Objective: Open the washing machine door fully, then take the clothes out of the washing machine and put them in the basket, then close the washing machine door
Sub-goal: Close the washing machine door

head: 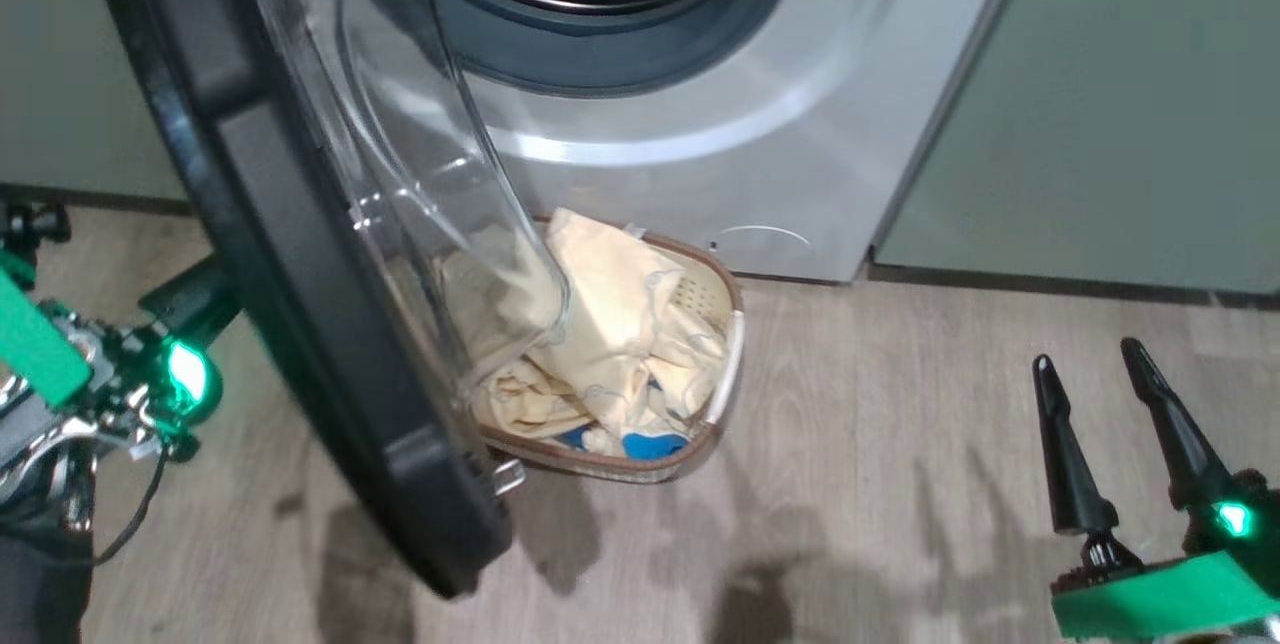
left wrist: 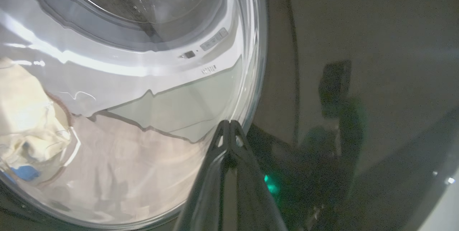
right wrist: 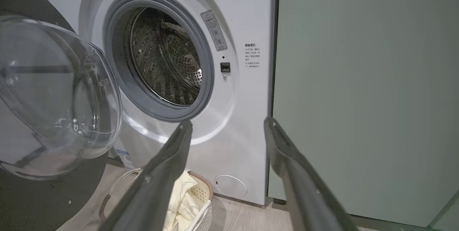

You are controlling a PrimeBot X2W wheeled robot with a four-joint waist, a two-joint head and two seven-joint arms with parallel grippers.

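The head view looks steeply down from above the door (head: 290, 274), which stands close and large at its left. The washer (head: 750, 124) front lies across the top, the floor (head: 900, 484) across the bottom, and the basket (head: 738, 309) is in the middle. The left wrist view sits very close to the door's dark outer face and peers through the glass (left wrist: 125, 80) (so everything beyond looks bent and hazy) toward the washer front and basket. The right wrist view sits low and farther back, facing the washer almost level, into the drum (right wrist: 165, 55), with a cabinet (right wrist: 358, 80) at its right. All three share the door, washer front and basket.
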